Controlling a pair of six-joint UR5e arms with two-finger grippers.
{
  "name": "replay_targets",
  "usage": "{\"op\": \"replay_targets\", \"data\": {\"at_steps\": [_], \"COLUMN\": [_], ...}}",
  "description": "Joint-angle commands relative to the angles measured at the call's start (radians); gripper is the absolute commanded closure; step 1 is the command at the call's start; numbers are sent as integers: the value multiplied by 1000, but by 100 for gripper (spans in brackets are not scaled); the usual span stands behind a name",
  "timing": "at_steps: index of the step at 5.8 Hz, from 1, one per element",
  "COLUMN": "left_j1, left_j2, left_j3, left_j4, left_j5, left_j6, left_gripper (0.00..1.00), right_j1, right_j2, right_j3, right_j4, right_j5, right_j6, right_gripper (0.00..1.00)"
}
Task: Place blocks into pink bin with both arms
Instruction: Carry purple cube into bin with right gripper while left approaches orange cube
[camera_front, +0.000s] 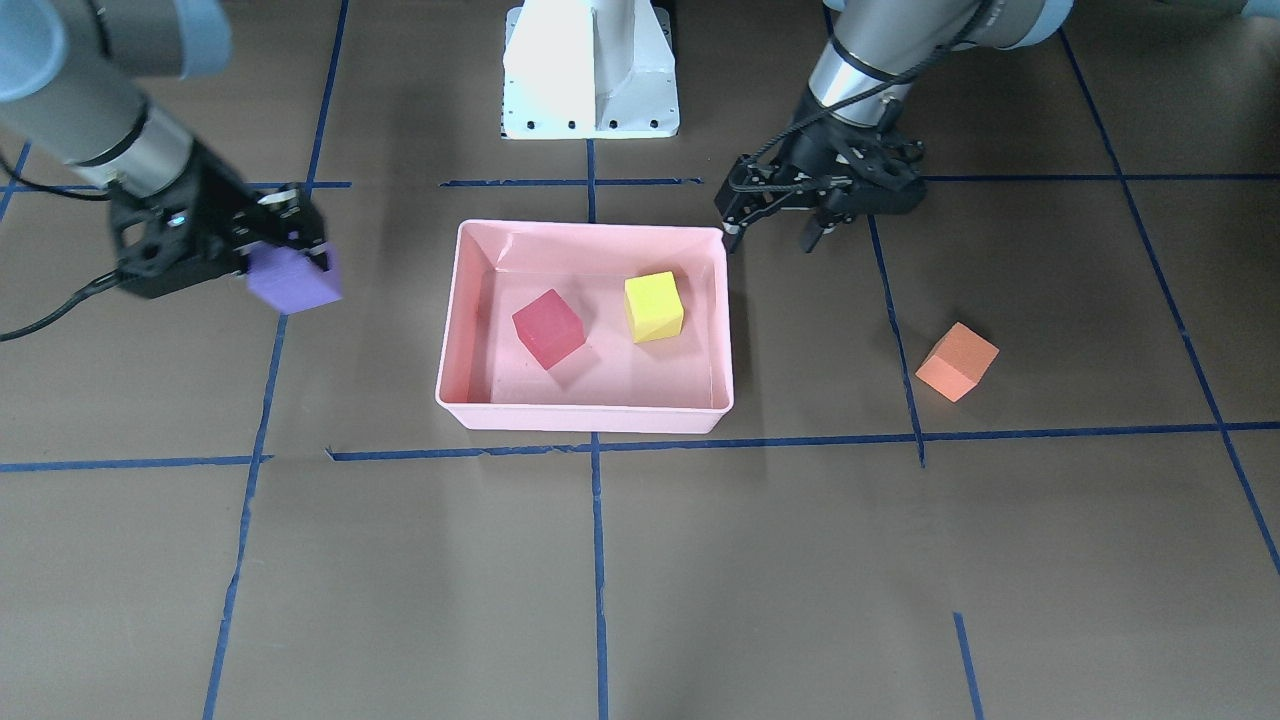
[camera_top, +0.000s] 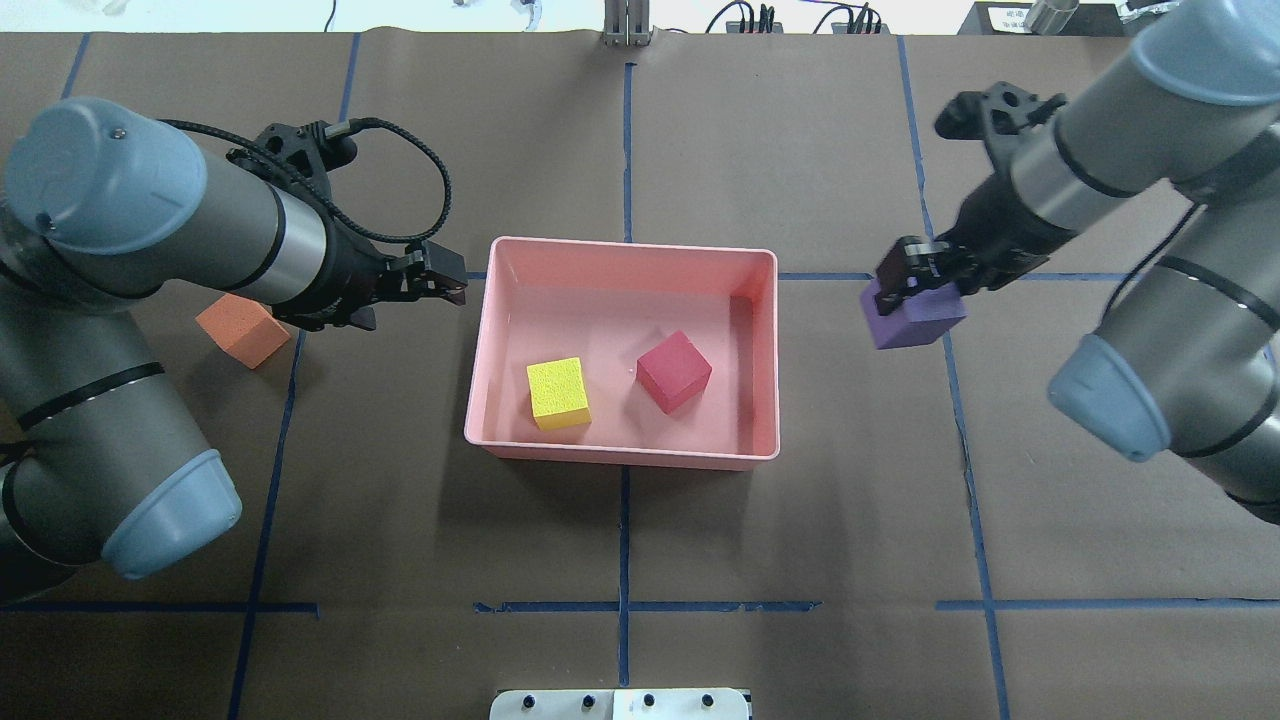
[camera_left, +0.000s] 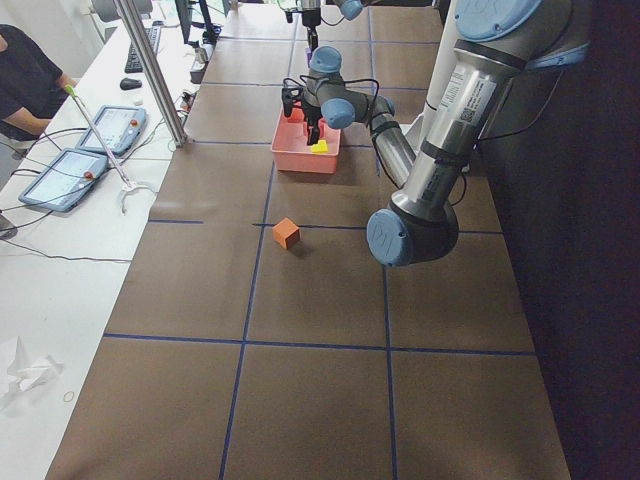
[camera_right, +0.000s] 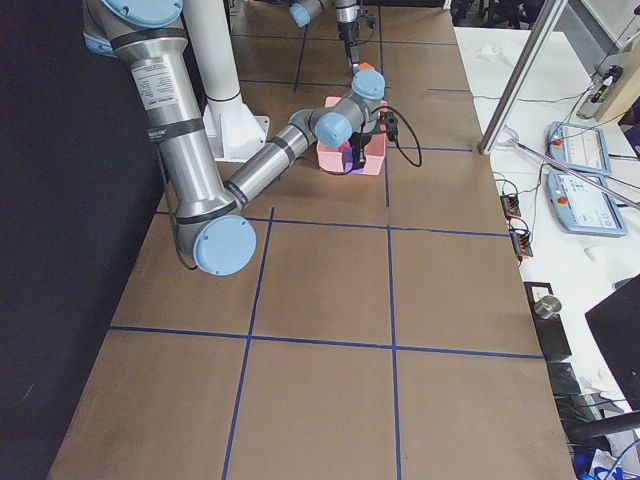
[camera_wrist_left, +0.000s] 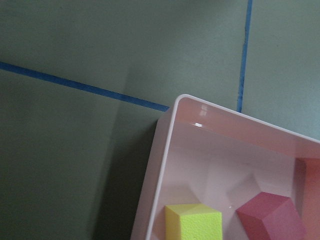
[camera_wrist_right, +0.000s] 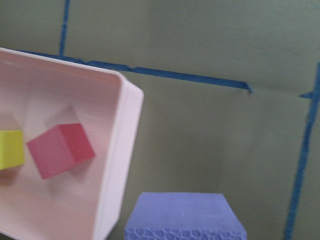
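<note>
Leftward first: orange block (camera_top: 243, 330) loose on worktop (camera_top: 800, 550), close by the left forearm, well apart from bin (camera_top: 620, 243); last one unpicked. Next, left tool (camera_top: 445, 280): jaws spread, empty, hanging just beside bin's left wall, so probably free to go for orange. Inside bin: yellow block (camera_top: 558, 393) left of red block (camera_top: 673, 371), both flat on the floor, apart from each other, done. Right of bin: purple block (camera_top: 912, 315) pinched in right tool (camera_top: 912, 290), lifted off worktop, near the right wall but outside it. Judged step: carry purple over the rim, then release. Two of four in.
</note>
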Motion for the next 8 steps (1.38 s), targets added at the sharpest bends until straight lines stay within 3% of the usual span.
{"op": "replay_targets", "data": {"at_steps": [1,2,5,6,7,8], "left_j1": [-29,-44,-101,-110,-126,-126], "left_j2": [46,46,49,95,97,98], "left_j3": [4,9,68,90,119,163], "left_j4": [-1,-1,11,2,-1,-1], "left_j5": [-7,-7,-5,-5,-8,-8], "left_j6": [85,96,282,360,384,430], "left_gripper": [0,0,0,0,0,0], "right_j1": [-201,-281,-334,-336,-339,-340], "right_j2": [152,160,172,186,188,188], "right_j3": [-11,-25,-106,-129,-134,-132], "right_j4": [-47,-45,-42,-42,-42,-42], "right_j5": [-198,-302,-330,-337,-352,-362], "right_j6": [292,336,355,355,362,364], "right_gripper": [100,100,98,95,60,1]}}
